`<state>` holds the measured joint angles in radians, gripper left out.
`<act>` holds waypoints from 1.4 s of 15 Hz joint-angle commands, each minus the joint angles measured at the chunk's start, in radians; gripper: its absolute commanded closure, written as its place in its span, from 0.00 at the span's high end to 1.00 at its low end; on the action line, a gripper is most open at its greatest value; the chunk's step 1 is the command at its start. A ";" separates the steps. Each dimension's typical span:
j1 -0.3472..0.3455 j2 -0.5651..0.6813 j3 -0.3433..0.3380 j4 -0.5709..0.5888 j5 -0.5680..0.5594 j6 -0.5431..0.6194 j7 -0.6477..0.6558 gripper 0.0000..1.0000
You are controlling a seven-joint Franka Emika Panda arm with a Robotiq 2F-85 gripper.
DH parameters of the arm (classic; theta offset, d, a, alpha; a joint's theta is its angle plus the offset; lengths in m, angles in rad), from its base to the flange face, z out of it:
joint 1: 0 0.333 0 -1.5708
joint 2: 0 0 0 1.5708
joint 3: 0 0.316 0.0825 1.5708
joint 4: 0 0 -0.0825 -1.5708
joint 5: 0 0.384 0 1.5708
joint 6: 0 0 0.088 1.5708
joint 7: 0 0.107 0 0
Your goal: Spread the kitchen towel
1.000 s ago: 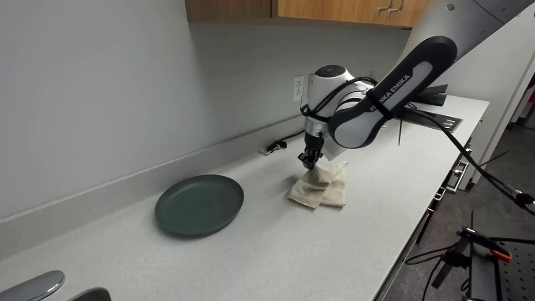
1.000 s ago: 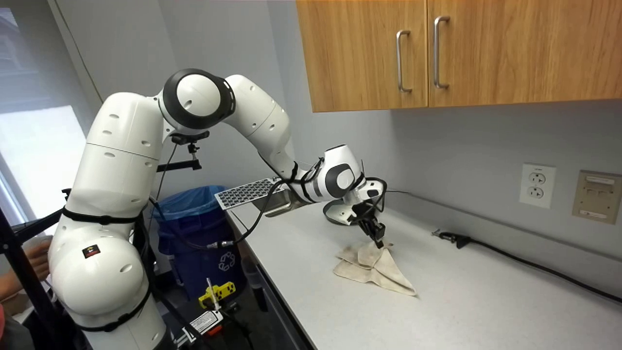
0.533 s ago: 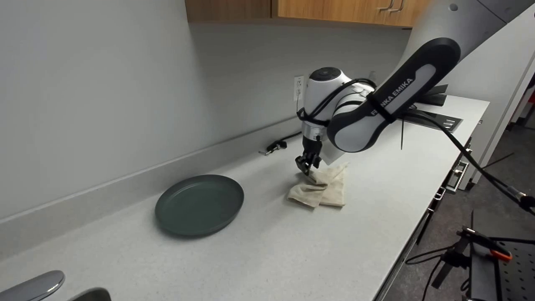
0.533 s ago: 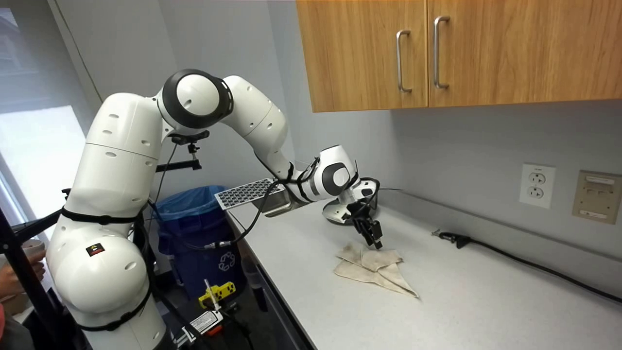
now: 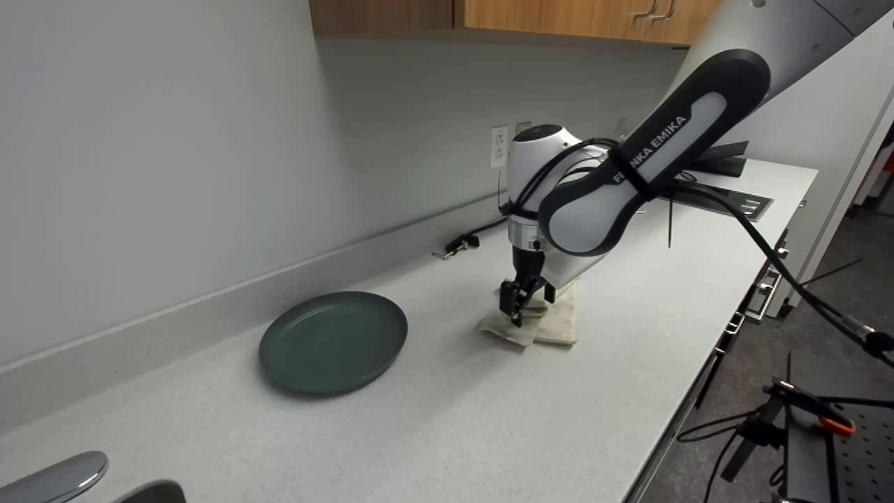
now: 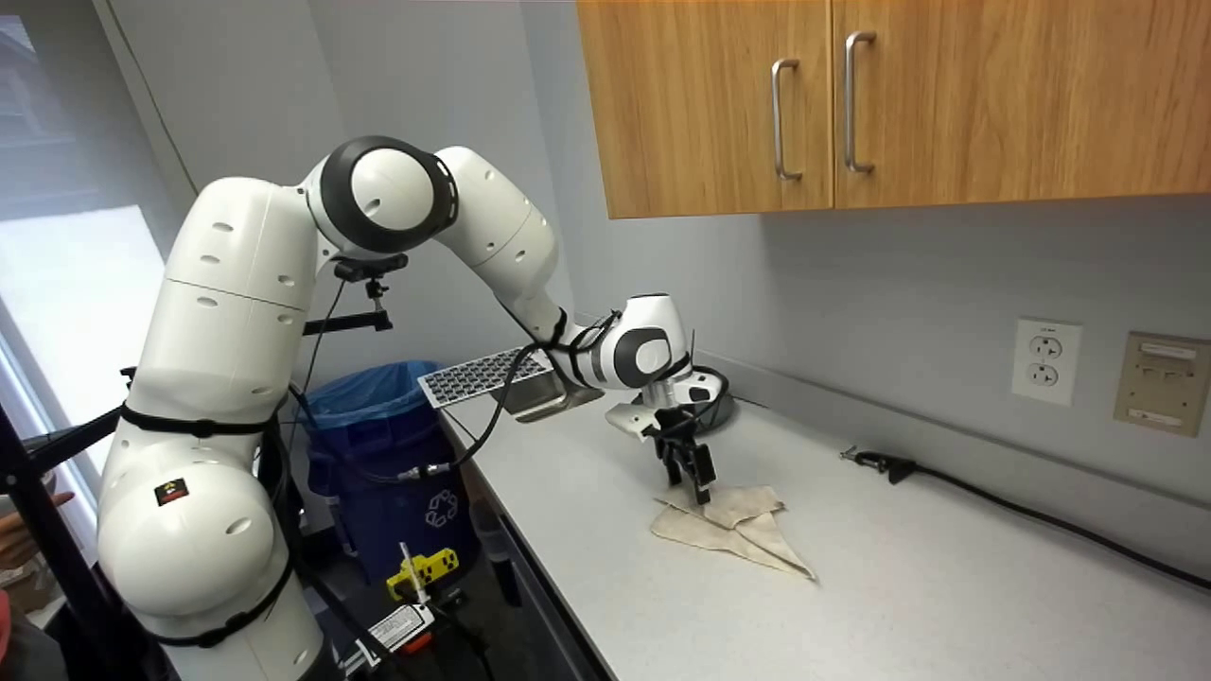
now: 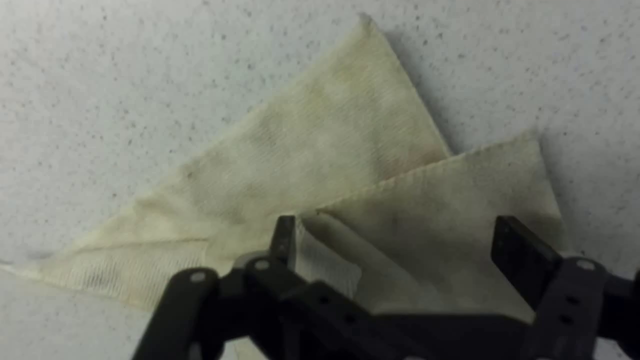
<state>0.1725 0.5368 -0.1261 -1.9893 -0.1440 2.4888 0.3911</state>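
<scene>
The kitchen towel (image 5: 559,325), a beige cloth with faint blotches, lies on the counter in folds, two of its layers crossing. In an exterior view, one pointed corner of the towel (image 6: 771,549) stretches out away from the gripper. My gripper (image 7: 395,225) points down over the towel, fingers wide apart. Between them shows only cloth lying below, including a raised fold beside the left finger (image 7: 285,235) in the wrist view. In both exterior views the gripper (image 5: 533,309) hovers at or just above the cloth; contact cannot be told. The arm covers part of the towel.
A round dark green plate (image 5: 335,342) rests on the counter near the wall. Close to the backsplash lies a black clamp (image 6: 885,463) with a cable. A tap (image 5: 56,478) and a sink (image 6: 549,402) mark one end of the counter.
The gripper has let go of the towel's raised part and opened wide. The cloth there has dropped flatter. The hand has moved across the towel, away from the wall, and lower.
</scene>
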 commanded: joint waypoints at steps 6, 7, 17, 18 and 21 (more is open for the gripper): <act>-0.122 -0.019 0.109 -0.013 0.175 -0.068 -0.168 0.82; -0.131 -0.016 0.117 -0.010 0.193 -0.073 -0.182 0.91; -0.127 -0.002 0.112 -0.008 0.242 -0.057 -0.169 1.00; -0.127 -0.002 0.112 -0.008 0.243 -0.057 -0.169 1.00; -0.127 -0.002 0.112 -0.008 0.243 -0.057 -0.169 1.00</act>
<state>0.0449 0.5342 -0.0130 -1.9998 0.0987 2.4345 0.2226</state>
